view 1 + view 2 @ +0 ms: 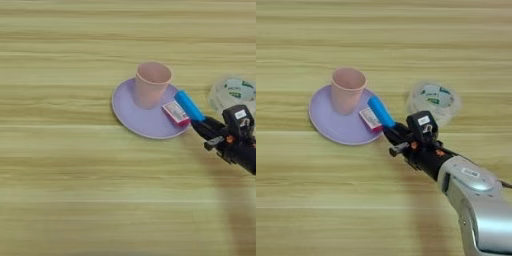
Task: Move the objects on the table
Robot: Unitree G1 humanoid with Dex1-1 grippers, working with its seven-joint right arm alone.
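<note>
Surface: a light tan wooden table (65, 190) with streaky horizontal grain fills both views from edge to edge.

Plate: a round lilac plate (331, 127) lies flat on the table, left of centre in the right eye view and right of centre in the left eye view.

Cup: a pale pink plastic cup (347, 90) stands upright, mouth up, on the upper part of the plate.

Box: a small red-and-white flat box (370, 119) lies on the plate's right side, just below and right of the cup, beside the blue block.

Block: a small blue rectangular block (380, 111) sits tilted at the plate's right rim, its upper end toward the cup and its lower end at the gripper's tips. Whether it rests on the rim or is lifted clear cannot be told.

Gripper: the right gripper (390, 131) points up and left toward the plate, black fingers closed on the lower end of the blue block.

Arm: the silver forearm (481, 205) enters from the lower right corner of the right eye view; the left eye view shows only the black gripper body at its right edge.

Nearby: a roll of clear packing tape with green-and-white printing (434, 100) lies on the table right of the plate, just above the gripper body and apart from the plate.

In the way: the box and cup crowd the plate just left of the held block.
</note>
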